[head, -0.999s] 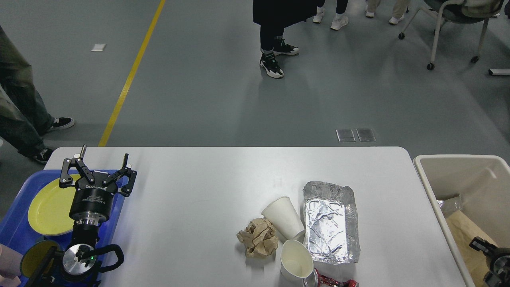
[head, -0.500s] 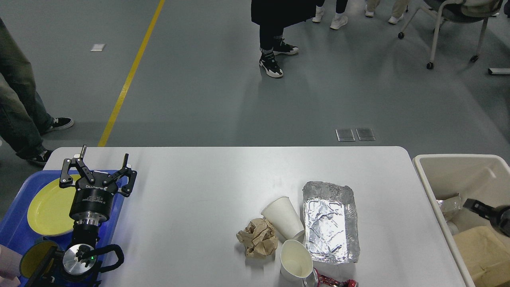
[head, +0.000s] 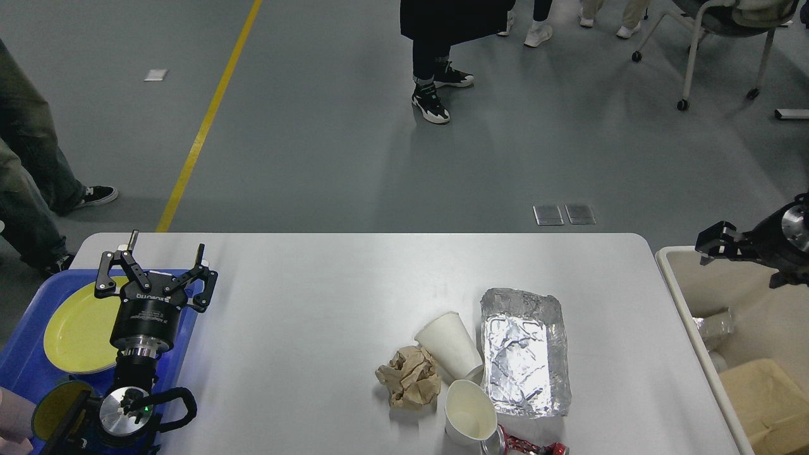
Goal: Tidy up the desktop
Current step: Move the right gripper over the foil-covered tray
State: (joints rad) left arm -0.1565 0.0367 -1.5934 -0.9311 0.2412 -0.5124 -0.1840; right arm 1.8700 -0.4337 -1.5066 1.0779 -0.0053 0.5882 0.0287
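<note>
On the near right part of the desktop (head: 316,303) a cluster of rubbish remained: a crumpled brown paper ball (head: 409,377), an overturned paper cup (head: 450,344) just beside it, a second paper cup (head: 469,419) upright at the near edge, a foil tray (head: 523,352) touching the cups' right side, and a red wrapper (head: 528,448) partly cut off by the bottom of the view. The white tabletop itself filled the lower half of the view, bare across its left and far portions.

To its right stood the beige bin (head: 679,278), which held a brown paper bag (head: 761,395) and what looked like a clear plastic cup (head: 714,325), so some waste appeared already cleared. At the left edge the blue tray (head: 25,366) carried a yellow plate (head: 79,325) and a yellow bowl (head: 47,411), suggesting the dishes were sorted.

The left gripper (head: 157,268) hovered over the tray's right rim with its fingers spread apart and nothing between them. The right gripper (head: 714,243) hung above the bin's far edge; seen small and dark, its fingers could not be told apart, though nothing showed in it.

By my judgement the tidying was partly done, with five pieces left to bin.
</note>
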